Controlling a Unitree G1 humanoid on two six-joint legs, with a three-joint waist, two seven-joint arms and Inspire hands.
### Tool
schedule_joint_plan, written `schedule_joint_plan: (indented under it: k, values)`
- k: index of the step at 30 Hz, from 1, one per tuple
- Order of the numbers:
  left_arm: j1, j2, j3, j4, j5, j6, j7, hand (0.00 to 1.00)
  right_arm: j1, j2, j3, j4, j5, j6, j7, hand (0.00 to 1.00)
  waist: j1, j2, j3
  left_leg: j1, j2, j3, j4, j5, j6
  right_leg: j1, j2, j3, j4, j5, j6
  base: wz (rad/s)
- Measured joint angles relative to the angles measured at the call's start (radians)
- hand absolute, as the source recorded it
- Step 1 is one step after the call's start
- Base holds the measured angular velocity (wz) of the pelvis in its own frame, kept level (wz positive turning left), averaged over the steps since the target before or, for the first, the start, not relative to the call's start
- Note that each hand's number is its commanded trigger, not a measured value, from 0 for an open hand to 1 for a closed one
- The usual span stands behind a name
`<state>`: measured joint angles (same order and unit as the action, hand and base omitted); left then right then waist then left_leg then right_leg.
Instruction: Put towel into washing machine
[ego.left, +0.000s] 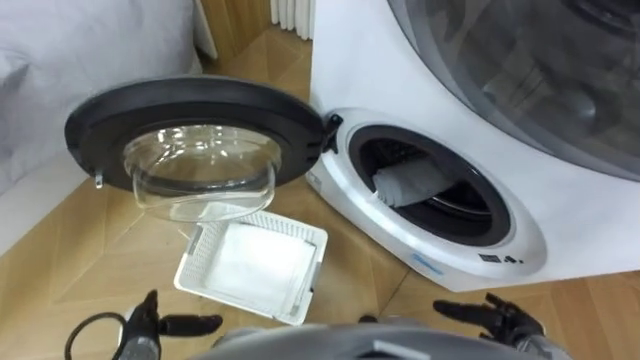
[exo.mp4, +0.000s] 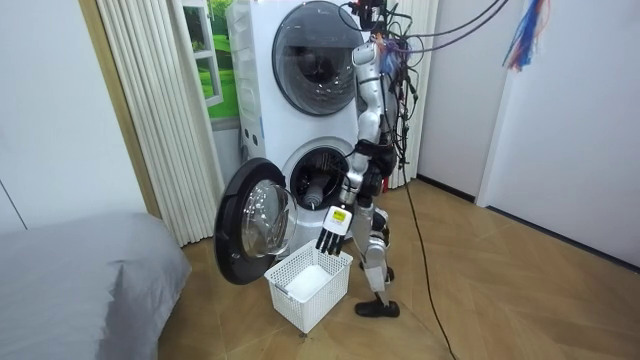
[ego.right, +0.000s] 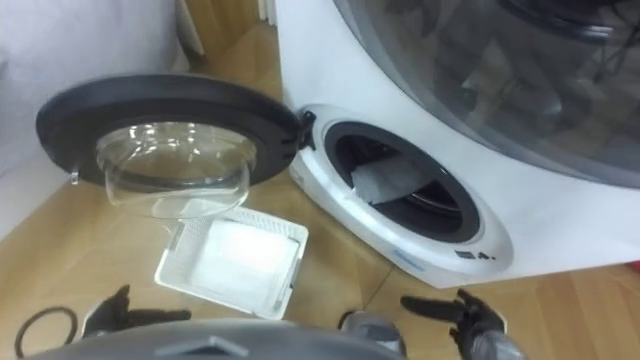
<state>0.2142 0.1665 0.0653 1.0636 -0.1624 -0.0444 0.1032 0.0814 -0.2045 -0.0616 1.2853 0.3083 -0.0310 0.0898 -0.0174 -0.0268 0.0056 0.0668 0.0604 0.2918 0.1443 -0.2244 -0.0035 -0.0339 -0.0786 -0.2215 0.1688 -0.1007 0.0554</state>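
A grey towel (ego.left: 410, 183) lies inside the drum of the lower washing machine (ego.left: 440, 255), bunched at the left of the round opening and touching its rim. The machine's door (ego.left: 195, 130) is swung wide open to the left. Low in the eye views, my left hand (ego.left: 150, 322) hangs open with its fingers stretched, just in front of the white basket (ego.left: 200, 250). My right hand (ego.left: 500, 315) is open too, below the machine's front. Neither hand holds anything. In the room view I stand upright facing the machine, left hand (exo.mp4: 333, 228) over the basket (exo.mp4: 300, 290).
A second machine (exo.mp4: 315, 55) is stacked above the lower one. The open door (exo.mp4: 250, 220) juts out over the wooden floor left of the basket. A grey bed (exo.mp4: 80, 280) stands further left, and a curtain (exo.mp4: 160, 110) hangs behind the door.
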Motion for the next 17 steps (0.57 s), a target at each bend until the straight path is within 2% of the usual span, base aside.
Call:
schedule_joint_plan:
  k: [4,5,8,17]
  values:
    - [0.002,-0.023,0.012,0.002,0.012,0.000,0.002,0.00,0.031,0.014,0.001,0.000,-0.002,-0.003,0.016,0.00,0.005,0.008,-0.0009,0.004,0.001,0.001,0.000,0.000,0.000,0.001,0.003,0.004,0.000,0.001,-0.001,-0.04]
    - [0.002,-0.029,0.012,0.005,0.022,0.000,0.003,0.00,0.037,0.015,0.001,0.002,0.002,-0.004,0.017,0.00,0.005,0.013,0.0018,0.010,0.001,0.002,-0.001,0.000,-0.001,0.006,0.004,0.005,-0.002,0.001,-0.001,-0.05]
    - [-0.004,-0.041,0.010,0.018,0.028,-0.001,0.003,0.00,0.038,0.022,0.001,0.003,-0.001,-0.008,0.014,0.00,0.004,0.020,0.0002,0.027,0.005,0.007,-0.009,-0.003,-0.005,0.016,0.011,0.016,-0.005,0.001,-0.001,-0.10]
    - [-0.020,-0.041,0.010,0.045,0.047,0.010,0.001,0.00,0.037,0.037,-0.002,0.016,-0.002,-0.012,0.016,0.00,-0.005,0.021,0.0004,0.032,0.014,0.007,-0.009,-0.006,-0.011,0.021,0.024,0.025,-0.017,0.002,-0.003,-0.04]
